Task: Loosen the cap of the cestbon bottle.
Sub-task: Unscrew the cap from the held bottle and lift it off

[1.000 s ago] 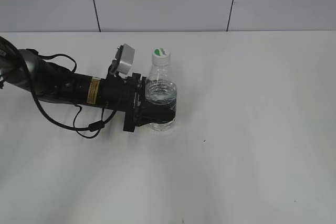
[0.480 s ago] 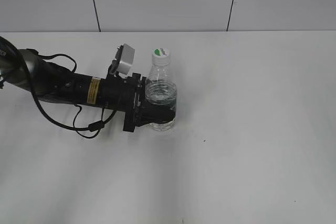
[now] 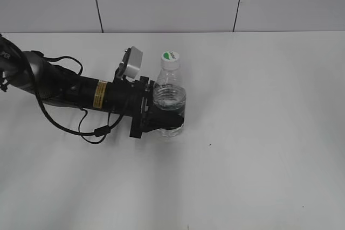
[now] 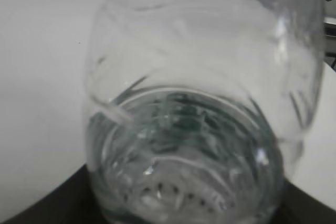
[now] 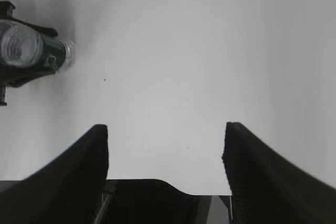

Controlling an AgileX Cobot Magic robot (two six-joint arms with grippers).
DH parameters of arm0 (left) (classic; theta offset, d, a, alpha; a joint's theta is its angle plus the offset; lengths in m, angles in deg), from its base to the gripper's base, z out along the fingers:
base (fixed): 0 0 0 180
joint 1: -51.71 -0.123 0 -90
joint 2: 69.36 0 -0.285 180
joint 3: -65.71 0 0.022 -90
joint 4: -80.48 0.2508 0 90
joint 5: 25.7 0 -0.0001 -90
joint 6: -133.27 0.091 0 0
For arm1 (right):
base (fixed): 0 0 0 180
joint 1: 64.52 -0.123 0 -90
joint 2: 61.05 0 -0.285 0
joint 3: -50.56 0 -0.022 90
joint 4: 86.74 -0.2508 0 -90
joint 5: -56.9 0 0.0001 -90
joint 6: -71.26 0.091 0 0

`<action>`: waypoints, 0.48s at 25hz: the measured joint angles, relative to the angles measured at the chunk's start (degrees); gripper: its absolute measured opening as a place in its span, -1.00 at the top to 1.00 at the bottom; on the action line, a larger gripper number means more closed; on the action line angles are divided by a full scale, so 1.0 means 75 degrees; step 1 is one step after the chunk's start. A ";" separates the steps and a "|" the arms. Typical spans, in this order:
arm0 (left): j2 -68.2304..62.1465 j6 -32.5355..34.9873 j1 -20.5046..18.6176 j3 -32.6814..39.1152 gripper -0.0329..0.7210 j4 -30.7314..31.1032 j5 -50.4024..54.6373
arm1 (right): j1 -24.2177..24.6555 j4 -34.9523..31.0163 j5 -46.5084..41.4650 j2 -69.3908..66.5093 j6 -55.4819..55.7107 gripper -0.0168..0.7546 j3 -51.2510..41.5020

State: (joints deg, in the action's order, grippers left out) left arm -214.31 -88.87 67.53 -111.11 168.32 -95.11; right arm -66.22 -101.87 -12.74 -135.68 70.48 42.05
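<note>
The cestbon bottle (image 3: 168, 96) stands upright on the white table, clear with water inside. Its white cap (image 3: 170, 57) with a green mark sits on top. My left gripper (image 3: 164, 118) is shut on the bottle's lower body, hiding the label band. In the left wrist view the bottle (image 4: 194, 129) fills the frame from very close. My right gripper (image 5: 165, 150) is open and empty above bare table. In its view the bottle (image 5: 23, 45) shows far off at the upper left, seen from above. The right gripper does not show in the exterior view.
The left arm (image 3: 75, 92) with looping black cables lies across the left of the table. A tiled grey wall (image 3: 172, 1) runs behind the table's far edge.
The left gripper has shifted the bottle slightly to the right and a little toward the front. The bottle stays upright in its grip.
</note>
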 joint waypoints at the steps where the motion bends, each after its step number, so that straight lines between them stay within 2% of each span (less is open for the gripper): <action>1: 0.0000 0.0000 0.0041 0.0000 -0.19 0.0000 0.0000 | -0.0063 0.0007 0.0000 -0.0219 0.0166 -0.39 0.0184; 12: 0.0000 0.0031 0.0264 0.0000 -0.19 0.0007 0.0015 | -0.2000 0.0098 -0.0008 -0.2482 0.1671 -0.39 0.1624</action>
State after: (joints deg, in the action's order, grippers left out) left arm -214.31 -88.64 69.51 -111.11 168.37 -95.00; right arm -81.22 -101.13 -12.80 -154.30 83.01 54.23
